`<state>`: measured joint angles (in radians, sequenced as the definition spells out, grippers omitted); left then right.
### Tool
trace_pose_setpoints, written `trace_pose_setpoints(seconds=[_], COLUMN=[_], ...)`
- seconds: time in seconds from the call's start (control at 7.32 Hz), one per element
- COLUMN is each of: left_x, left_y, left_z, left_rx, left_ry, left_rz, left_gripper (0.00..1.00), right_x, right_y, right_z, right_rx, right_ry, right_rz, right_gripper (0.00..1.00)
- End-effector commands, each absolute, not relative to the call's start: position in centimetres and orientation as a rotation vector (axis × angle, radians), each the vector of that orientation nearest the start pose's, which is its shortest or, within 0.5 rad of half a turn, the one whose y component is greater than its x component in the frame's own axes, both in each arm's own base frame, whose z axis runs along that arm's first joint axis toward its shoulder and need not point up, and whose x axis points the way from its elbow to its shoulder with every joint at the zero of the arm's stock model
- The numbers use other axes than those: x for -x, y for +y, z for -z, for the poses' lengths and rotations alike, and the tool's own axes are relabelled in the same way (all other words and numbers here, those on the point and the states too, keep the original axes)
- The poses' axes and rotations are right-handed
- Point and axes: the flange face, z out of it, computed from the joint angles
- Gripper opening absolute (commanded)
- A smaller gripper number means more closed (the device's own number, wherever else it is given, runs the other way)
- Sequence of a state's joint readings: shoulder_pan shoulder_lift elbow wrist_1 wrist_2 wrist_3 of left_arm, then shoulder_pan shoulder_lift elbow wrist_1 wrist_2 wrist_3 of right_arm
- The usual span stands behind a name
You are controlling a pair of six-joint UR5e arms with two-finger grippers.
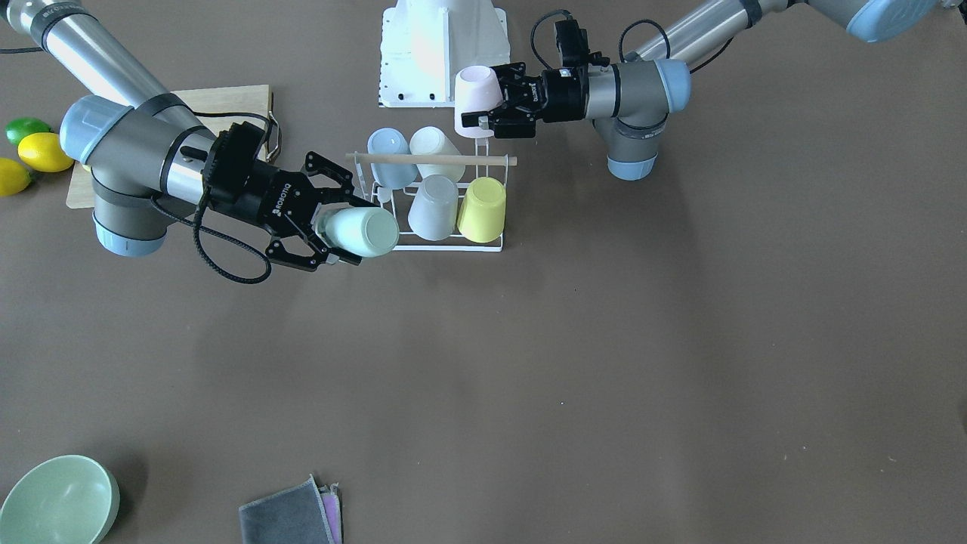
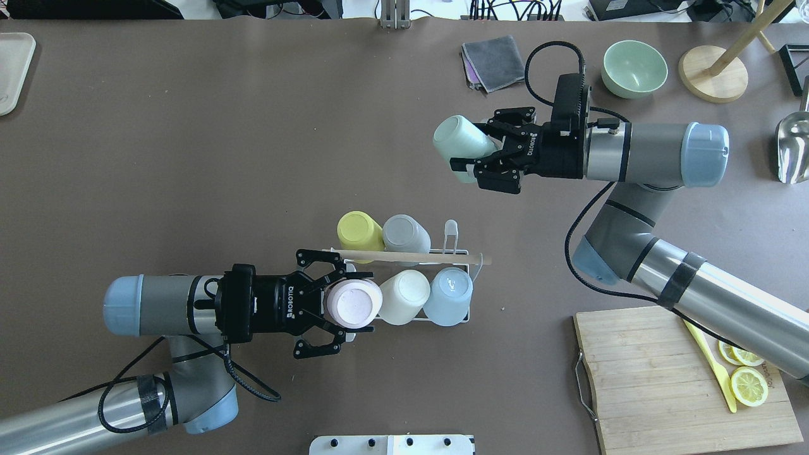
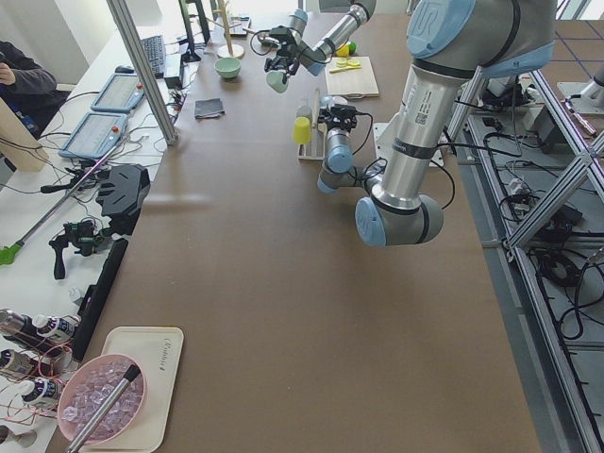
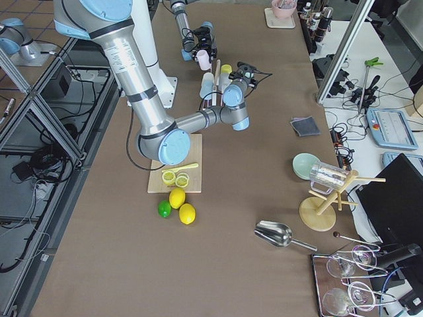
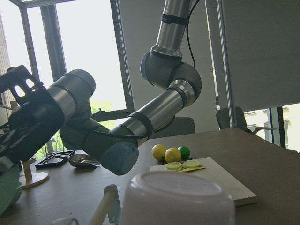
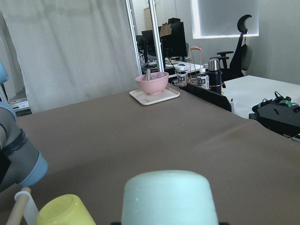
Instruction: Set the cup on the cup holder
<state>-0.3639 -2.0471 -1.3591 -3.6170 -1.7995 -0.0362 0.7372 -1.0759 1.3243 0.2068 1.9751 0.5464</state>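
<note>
At the cup holder (image 2: 411, 256), pink cup (image 2: 352, 303)

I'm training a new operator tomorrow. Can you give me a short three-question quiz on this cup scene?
1. True or false: the right tool holds the pink cup.
2. How many cups stand on the cup holder with no tool on them? A two, B four, C six.
3. Fill in: on the holder, the yellow cup has the ____ cup right beside it in its row.
Key: 1 false: it holds the mint cup, and the left tool holds the pink one. 2 B. 3 the grey cup.
</note>
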Motion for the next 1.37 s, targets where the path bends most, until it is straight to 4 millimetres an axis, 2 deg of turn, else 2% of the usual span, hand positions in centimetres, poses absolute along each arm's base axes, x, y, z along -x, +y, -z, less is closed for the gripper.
trace_pose_setpoints(seconds=[0.0, 0.27, 0.41, 0.55, 0.82, 0.96, 1.09, 1.23], left_x=[-50.2, -50.7, -50.7, -50.7, -50.8, -51.0, -51.1, -51.1], left_y=[-31.0, -31.2, -31.2, -31.2, -31.4, -31.5, -31.5, -31.5], left_z=[-30.1, -30.9, -30.9, -30.9, -31.1, -31.3, -31.3, -31.3], left_rx=[-1.922, -1.903, -1.904, -1.907, -1.901, -1.898, -1.897, -1.895], left_ry=[1.503, 1.491, 1.489, 1.491, 1.477, 1.472, 1.471, 1.468], left_rz=[-0.834, -0.840, -0.839, -0.837, -0.825, -0.822, -0.823, -0.825], left_gripper=[0.53, 0.53, 0.53, 0.53, 0.53, 0.53, 0.54, 0.54], right_x=[39.3, 41.1, 43.1, 44.1, 44.0, 45.0, 45.0, 45.3], right_y=[-47.9, -45.7, -44.0, -42.9, -41.5, -40.2, -38.7, -38.3], right_z=[-31.2, -32.7, -32.8, -31.9, -30.6, -31.1, -31.7, -31.9], right_rx=[-1.464, -1.545, -1.580, -1.620, -1.671, -1.676, -1.671, -1.664], right_ry=[-1.500, -1.472, -1.449, -1.439, -1.441, -1.432, -1.435, -1.440], right_rz=[0.567, 0.571, 0.582, 0.579, 0.601, 0.593, 0.595, 0.599], right_gripper=[0.22, 0.22, 0.22, 0.22, 0.22, 0.22, 0.22, 0.22])
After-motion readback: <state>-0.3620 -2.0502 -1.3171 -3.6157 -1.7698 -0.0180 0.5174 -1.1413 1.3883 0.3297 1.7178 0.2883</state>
